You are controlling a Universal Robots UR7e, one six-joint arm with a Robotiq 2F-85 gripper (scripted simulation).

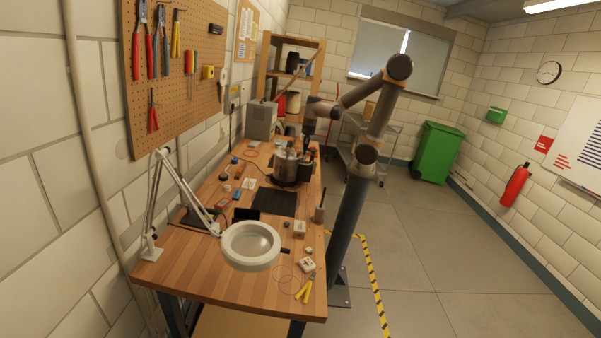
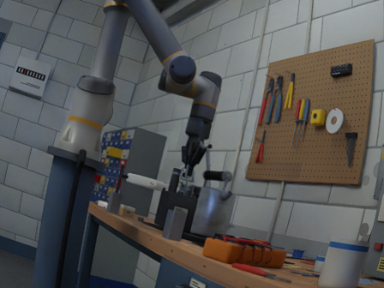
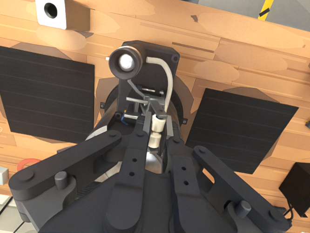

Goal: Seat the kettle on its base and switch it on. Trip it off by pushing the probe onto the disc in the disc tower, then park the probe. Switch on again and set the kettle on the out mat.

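Note:
At the far middle of the bench, the steel kettle [image 1: 285, 167] sits on its round black base [image 1: 282, 182], next to the black disc tower [image 1: 306, 168]. My gripper [image 3: 156, 130] hangs over the tower. I grip the white probe [image 3: 155, 134] upright, pointing down into the tower's mechanism. A white tube [image 3: 167, 80] curves from the tower's round black-rimmed piece toward the mechanism by my fingers. In the second side camera the gripper [image 2: 187, 171] is just above the tower [image 2: 175, 205], beside the kettle [image 2: 213, 208]. The black out mat [image 1: 275, 201] lies nearer on the bench. The probe holder [image 1: 319, 213] stands at the bench's front edge.
Behind the work stand a grey box [image 1: 260, 120], a wooden shelf [image 1: 292, 71] and a pegboard of tools [image 1: 172, 63]. A magnifier lamp [image 1: 251, 245] takes up the near bench. Small parts and an orange case [image 2: 244, 253] lie around. The arm's pedestal [image 1: 349, 210] stands beside the bench.

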